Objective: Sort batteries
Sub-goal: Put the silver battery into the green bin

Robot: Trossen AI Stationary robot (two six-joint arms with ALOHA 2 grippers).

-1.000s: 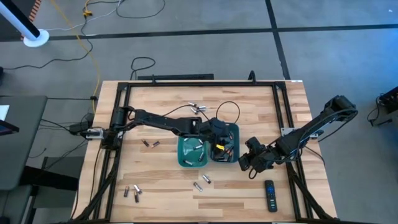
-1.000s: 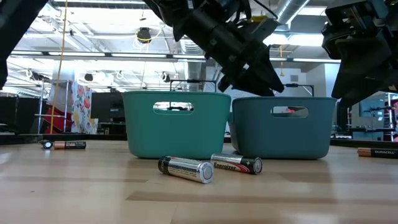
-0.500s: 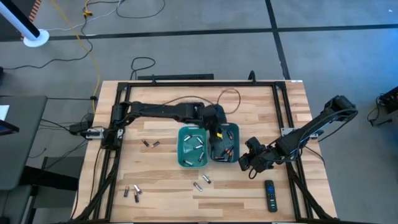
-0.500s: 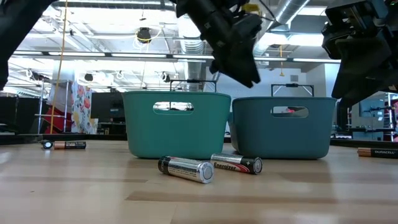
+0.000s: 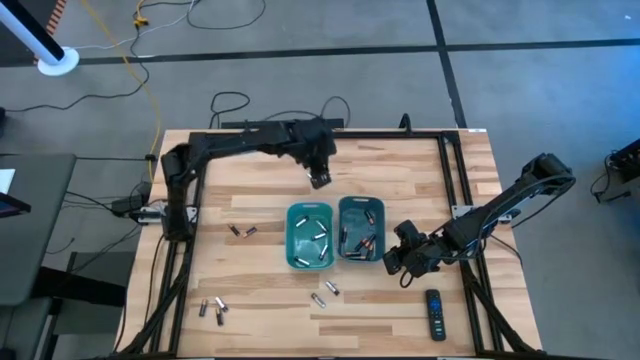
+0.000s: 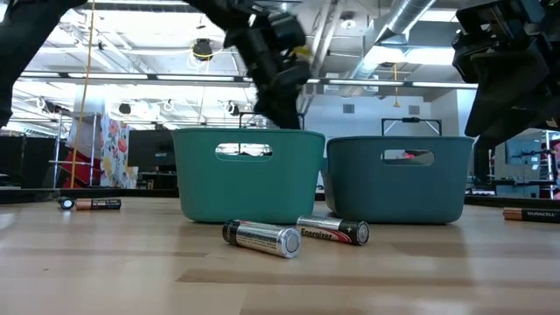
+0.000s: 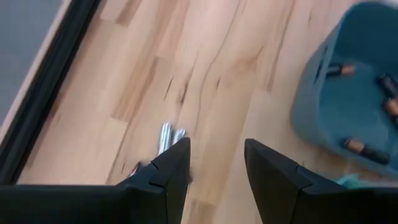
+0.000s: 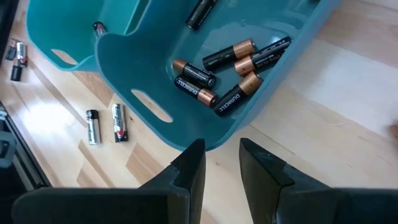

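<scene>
1. My left gripper point(image 5: 320, 181): fingers released, empty, above the silver batteries point(image 7: 169, 137) at 12 o'clock, for the next pick.
2. My right gripper point(image 5: 391, 262): fingers apart, empty, parked at 3 o'clock beside the bins point(image 5: 337, 235).
3. Bins hold sorted cells; strays remain on the bench point(image 5: 260, 290).

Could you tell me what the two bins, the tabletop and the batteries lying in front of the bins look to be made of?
Bins: likely moulded plastic, matte teal, with smooth rounded walls and cut-out handle slots.
Tabletop: wood, light butcher-block strips with visible grain, satin finish.
Batteries: apparently metal cans in glossy printed wrap; bright highlights run along them.
</scene>
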